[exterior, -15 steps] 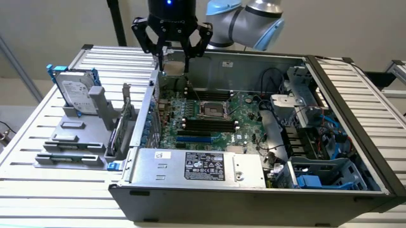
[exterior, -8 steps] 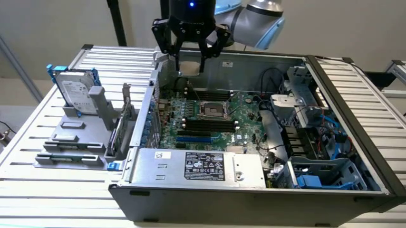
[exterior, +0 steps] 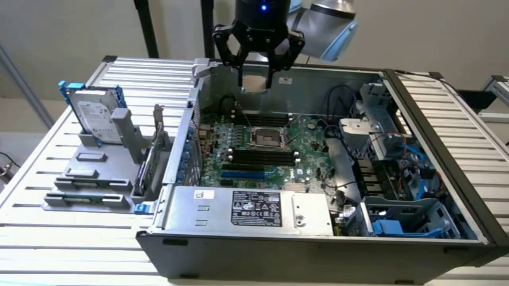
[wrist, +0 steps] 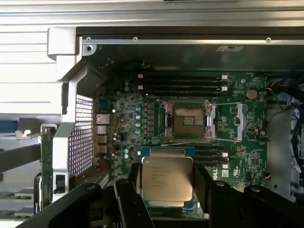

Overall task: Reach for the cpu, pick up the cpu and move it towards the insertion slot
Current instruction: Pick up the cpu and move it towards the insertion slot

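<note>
Already the gripper was clamped on the cpu, holding the chip by two opposite edges above the open computer case. From the chip, the insertion slot lay at about six o'clock in the exterior view, well apart and lower. With so slight an edge grip, a tilt could let the chip slip onto the motherboard. The arm hung nearly vertical over the case, fingers pointing down.
</note>
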Action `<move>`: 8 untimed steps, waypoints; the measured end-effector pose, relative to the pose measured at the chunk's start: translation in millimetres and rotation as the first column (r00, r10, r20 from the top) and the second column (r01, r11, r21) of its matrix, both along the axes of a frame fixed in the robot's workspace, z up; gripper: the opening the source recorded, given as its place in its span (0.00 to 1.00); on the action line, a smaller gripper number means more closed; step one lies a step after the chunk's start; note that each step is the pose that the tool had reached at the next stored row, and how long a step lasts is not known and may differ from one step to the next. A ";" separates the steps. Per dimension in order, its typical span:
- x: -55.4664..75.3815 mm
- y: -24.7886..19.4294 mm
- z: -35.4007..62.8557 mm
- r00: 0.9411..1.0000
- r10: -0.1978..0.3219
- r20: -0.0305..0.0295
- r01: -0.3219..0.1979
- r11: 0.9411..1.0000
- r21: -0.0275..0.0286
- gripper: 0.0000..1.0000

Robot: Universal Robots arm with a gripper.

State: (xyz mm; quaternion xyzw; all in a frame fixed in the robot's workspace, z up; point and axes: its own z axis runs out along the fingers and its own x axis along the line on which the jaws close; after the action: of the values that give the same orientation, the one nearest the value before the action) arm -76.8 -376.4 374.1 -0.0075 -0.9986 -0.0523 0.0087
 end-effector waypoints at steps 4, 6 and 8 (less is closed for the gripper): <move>13.5 12.6 -5.5 1.000 0.000 0.000 0.000 1.000 -0.004 0.54; 19.5 18.6 -8.1 1.000 0.000 0.000 0.000 1.000 -0.006 0.54; 24.3 23.4 -10.8 1.000 0.000 0.000 0.000 1.000 -0.009 0.54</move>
State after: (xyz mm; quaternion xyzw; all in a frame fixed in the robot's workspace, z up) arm -52.4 -353.0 363.4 -0.0076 -0.9988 -0.0478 0.0087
